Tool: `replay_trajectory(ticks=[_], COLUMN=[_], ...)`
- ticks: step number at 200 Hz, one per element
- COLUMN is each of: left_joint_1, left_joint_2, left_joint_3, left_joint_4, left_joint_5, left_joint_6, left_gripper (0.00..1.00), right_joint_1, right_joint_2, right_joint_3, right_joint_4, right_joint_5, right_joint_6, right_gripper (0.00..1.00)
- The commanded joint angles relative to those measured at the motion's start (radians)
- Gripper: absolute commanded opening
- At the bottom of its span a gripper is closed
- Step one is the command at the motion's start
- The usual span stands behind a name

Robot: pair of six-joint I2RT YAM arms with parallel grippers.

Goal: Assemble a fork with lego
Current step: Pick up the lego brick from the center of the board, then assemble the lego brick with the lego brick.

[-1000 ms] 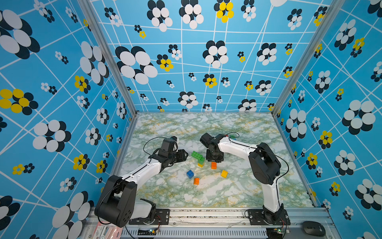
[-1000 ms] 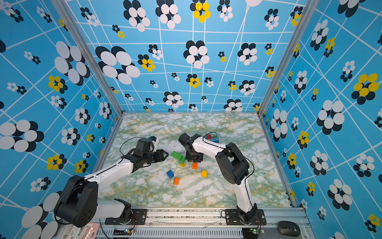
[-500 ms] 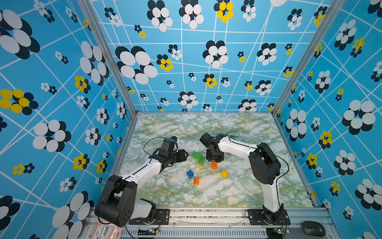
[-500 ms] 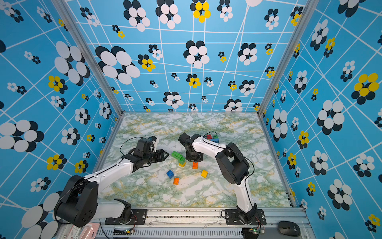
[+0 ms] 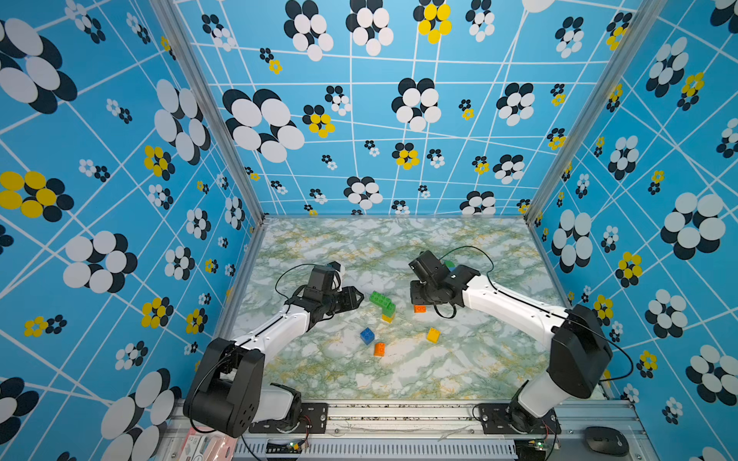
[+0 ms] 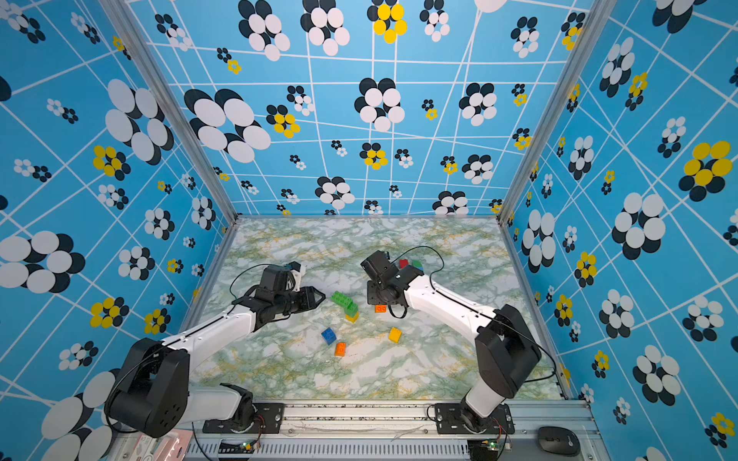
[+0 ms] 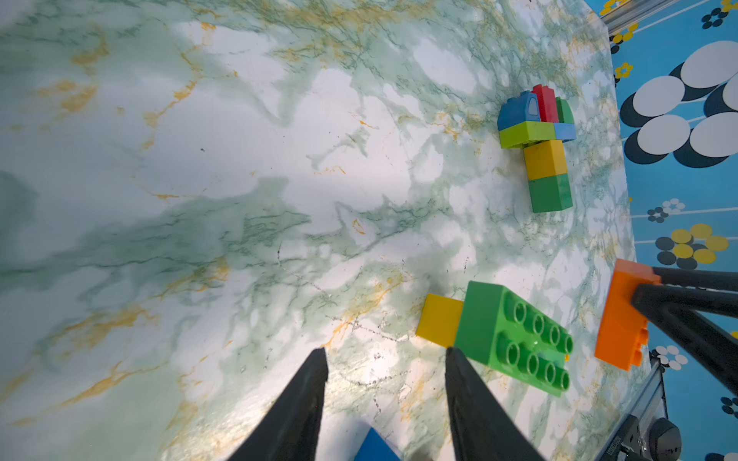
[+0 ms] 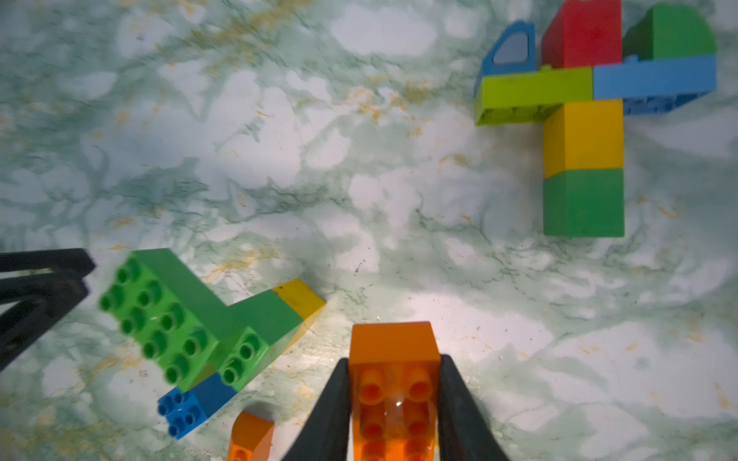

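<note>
My right gripper [image 8: 394,361] is shut on an oblong orange lego brick [image 8: 393,379], well above the marble table near its middle [image 5: 419,308]. Just left of it lies a joined green, lime and yellow piece [image 5: 382,301] [image 8: 179,315]. My left gripper [image 7: 385,353] stands open and empty beside that piece [image 5: 357,297]. A built lego shape of blue, red, green, lime and yellow bricks [image 8: 583,119] [image 7: 543,147] lies behind the right arm, mostly hidden in both top views. A blue brick [image 5: 367,335], an orange one [image 5: 379,349] and a yellow one [image 5: 433,334] lie loose in front.
Patterned blue walls [image 5: 120,239] close in the table on three sides. A metal rail [image 5: 399,415] with both arm bases runs along the front edge. A black mouse [image 5: 605,439] lies outside at the front right.
The right gripper's jaws have closed the last bit onto the orange brick. The right arm has lifted and turned, and the left gripper is unchanged.
</note>
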Motion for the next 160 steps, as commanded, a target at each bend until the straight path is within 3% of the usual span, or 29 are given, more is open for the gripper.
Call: replay_trajectory(ticks=[1, 11, 27, 44, 63, 113, 160], left_joint_1=[0.008, 0.008, 0.015, 0.025, 0.033, 0.033, 0.033], left_joint_2=[0.025, 0.032, 0.038, 0.057, 0.095, 0.177, 0.233], left_joint_3=[0.053, 0.062, 0.071, 0.081, 0.099, 0.121, 0.159], left_joint_4=[-0.019, -0.026, -0.036, -0.051, -0.063, -0.038, -0.046], left_joint_5=[0.038, 0.043, 0.045, 0.054, 0.081, 0.144, 0.160], left_joint_6=[0.000, 0.000, -0.003, -0.004, -0.004, -0.019, -0.022], left_gripper=[0.51, 0.51, 0.51, 0.51, 0.51, 0.51, 0.51], right_joint_1=[-0.006, -0.004, 0.007, 0.015, 0.016, 0.016, 0.066], right_joint_2=[-0.059, -0.074, -0.072, -0.057, -0.031, -0.023, 0.155], right_joint_3=[-0.055, -0.061, -0.055, 0.003, 0.068, 0.091, 0.312], right_joint_4=[0.167, 0.189, 0.183, 0.074, -0.050, -0.099, -0.376], right_joint_5=[-0.015, -0.018, -0.092, -0.143, -0.217, -0.192, -0.210], right_joint_6=[-0.154, -0.199, -0.416, -0.494, -0.560, -0.645, -0.761], right_gripper=[0.00, 0.00, 0.00, 0.00, 0.00, 0.00, 0.00])
